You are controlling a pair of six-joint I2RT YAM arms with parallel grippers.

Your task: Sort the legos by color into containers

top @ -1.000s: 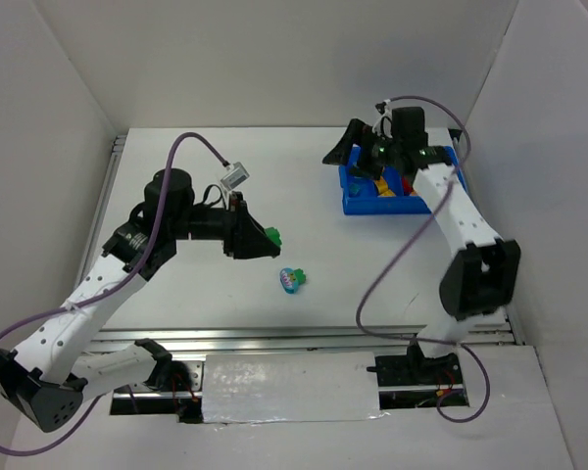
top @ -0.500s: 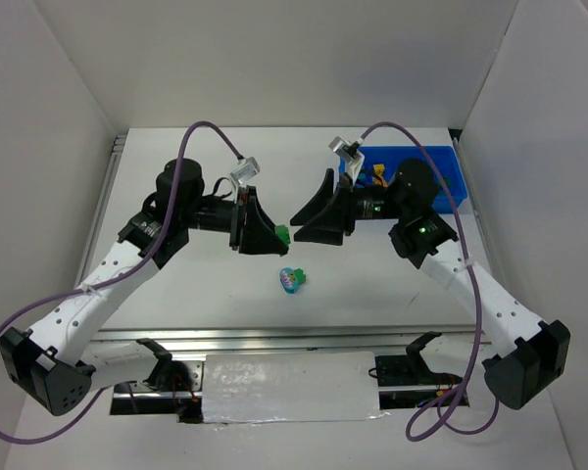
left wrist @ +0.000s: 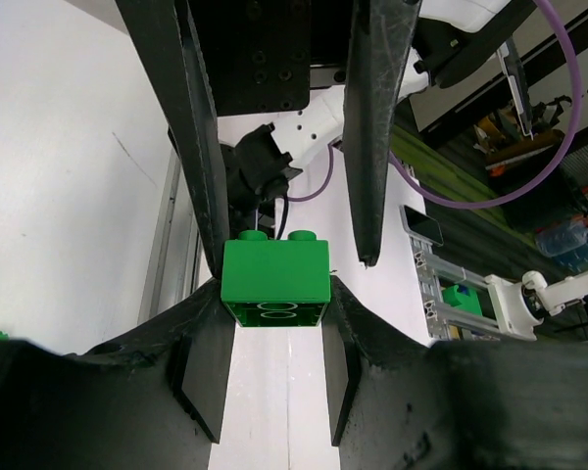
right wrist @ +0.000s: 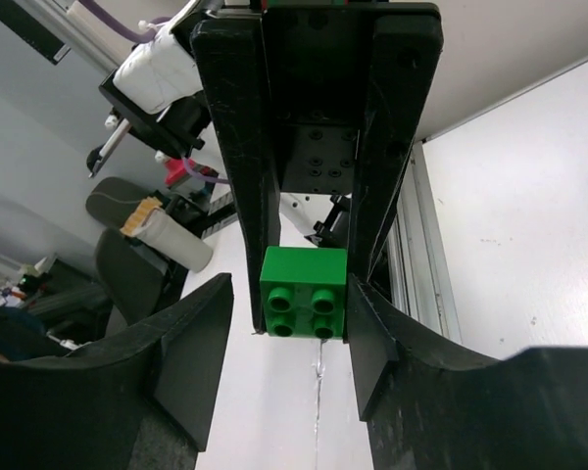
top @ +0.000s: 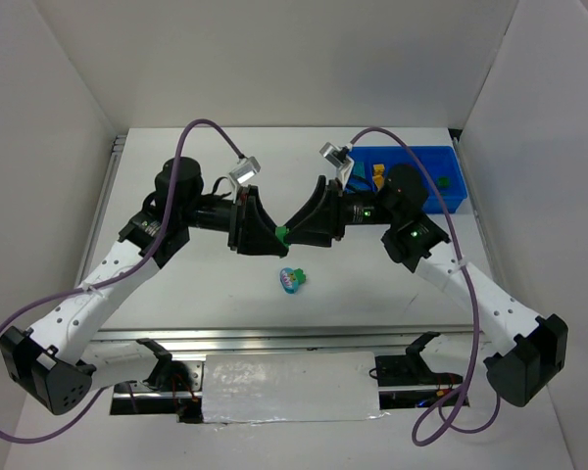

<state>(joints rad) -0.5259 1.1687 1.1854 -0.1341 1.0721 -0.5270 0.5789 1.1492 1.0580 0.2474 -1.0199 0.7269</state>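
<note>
Small green plastic lego brick (left wrist: 276, 284), likely light, stiff, slick, sits clamped in the left gripper (left wrist: 276, 305). The right gripper (right wrist: 292, 294) straddles it, jaws apart; pinch flat sides

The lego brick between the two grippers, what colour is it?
The brick is plain green, clearest in the left wrist view.

The right arm, over the shallow bright-blue plastic tray (top: 455, 196) a second ago, now reaches to the centre and leaves the tray partly covered. The right gripper (top: 292, 229), just short of the small green plastic lego brick (top: 282, 233) half a second ago, now straddles it, jaws spread. The left gripper (top: 274, 236) now holds that brick slightly further right.
</note>
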